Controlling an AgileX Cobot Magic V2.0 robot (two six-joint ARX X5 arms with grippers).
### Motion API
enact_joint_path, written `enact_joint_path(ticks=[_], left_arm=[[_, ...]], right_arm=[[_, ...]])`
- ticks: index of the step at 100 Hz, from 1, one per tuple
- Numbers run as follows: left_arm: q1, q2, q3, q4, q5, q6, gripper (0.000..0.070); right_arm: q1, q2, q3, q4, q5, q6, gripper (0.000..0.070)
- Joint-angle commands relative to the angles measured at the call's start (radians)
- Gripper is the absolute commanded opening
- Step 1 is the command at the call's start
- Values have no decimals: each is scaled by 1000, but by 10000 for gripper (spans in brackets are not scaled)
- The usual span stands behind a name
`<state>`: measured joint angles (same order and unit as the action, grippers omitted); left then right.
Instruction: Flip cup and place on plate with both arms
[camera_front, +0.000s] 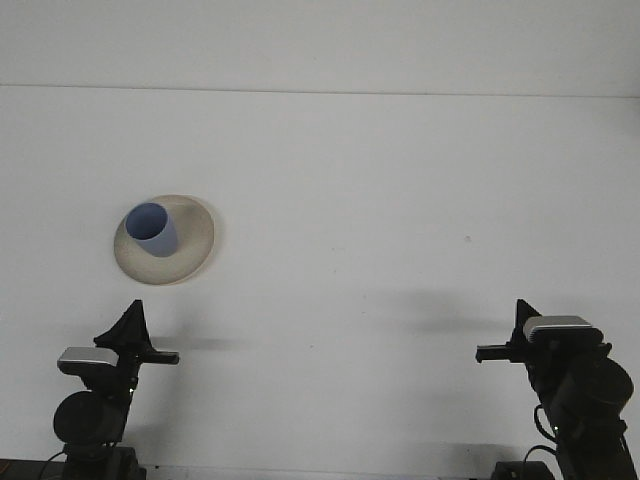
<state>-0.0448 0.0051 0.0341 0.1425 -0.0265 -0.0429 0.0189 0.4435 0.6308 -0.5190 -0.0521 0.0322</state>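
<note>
Black arms, seemingly grey-capped wrists
</note>
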Motion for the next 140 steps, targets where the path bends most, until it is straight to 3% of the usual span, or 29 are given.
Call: enact_joint_path(ticks=[1,80,140], left_arm=[[1,-2,-20,13,4,5,12],[1,-2,-20,13,4,5,12],[1,-2,-20,13,4,5,12]], right_arm=[[0,1,3,10,0,-7,0],[-2,-61,-15,22,0,-7,0],[-41,-442,-426,419,0,-7,0]])
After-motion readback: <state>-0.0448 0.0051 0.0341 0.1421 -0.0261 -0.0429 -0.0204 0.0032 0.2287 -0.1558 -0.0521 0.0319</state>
